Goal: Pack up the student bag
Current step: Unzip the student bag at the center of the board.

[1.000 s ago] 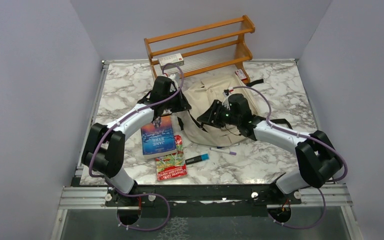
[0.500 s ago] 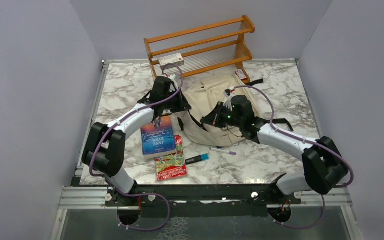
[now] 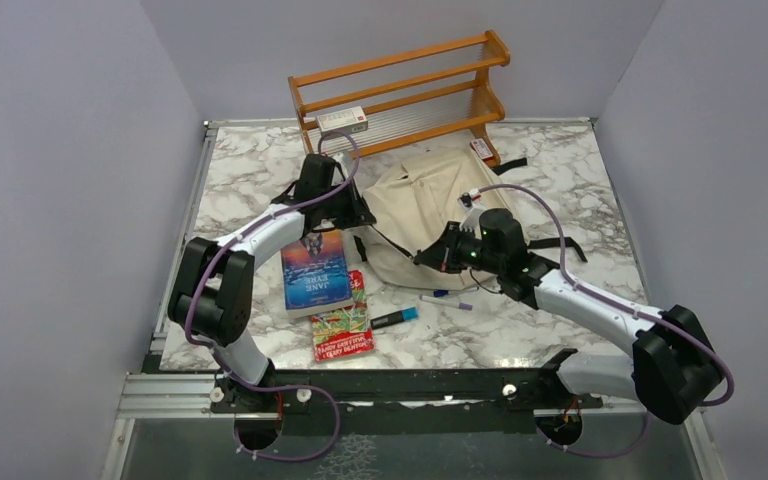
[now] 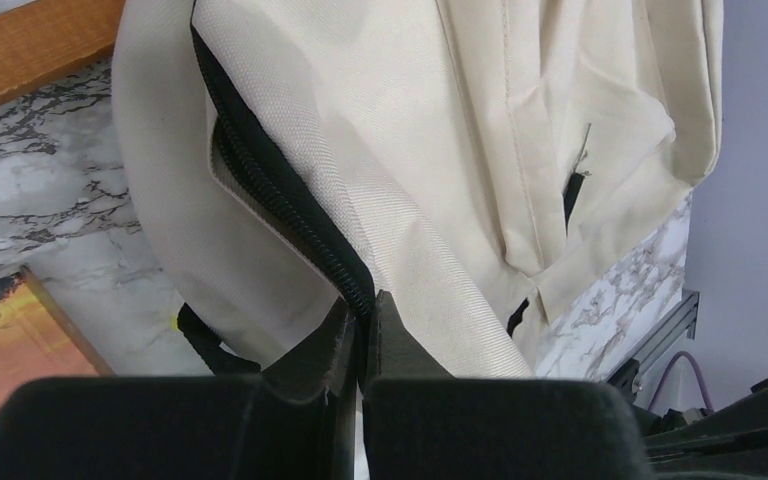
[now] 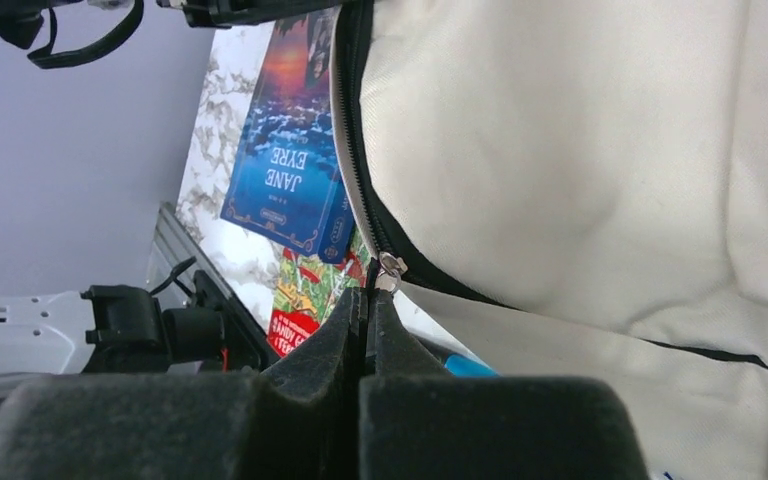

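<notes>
From above, the student bag (image 3: pixel 430 205) lies flat on the marble table (image 3: pixel 250 170) in front of the wooden rack (image 3: pixel 400 85). The left arm folds sharply at its elbow and stretches forward, so the left gripper (image 3: pixel 343 212) meets the bag's left edge, just beyond the Jane Eyre book (image 3: pixel 315 272). The right arm sweeps in low from the right, and the right gripper (image 3: pixel 430 257) sits at the bag's near edge. A second book (image 3: pixel 342 324), a marker (image 3: pixel 393 319) and a pen (image 3: pixel 447 300) lie nearby.

In the left wrist view, the jaws are squeezed together on the bag's fabric beside the black zipper track (image 4: pixel 290 200).

In the right wrist view, the jaws are pressed tight, pinching the metal zipper pull (image 5: pixel 390 264) at their tips, with the book beyond.
</notes>
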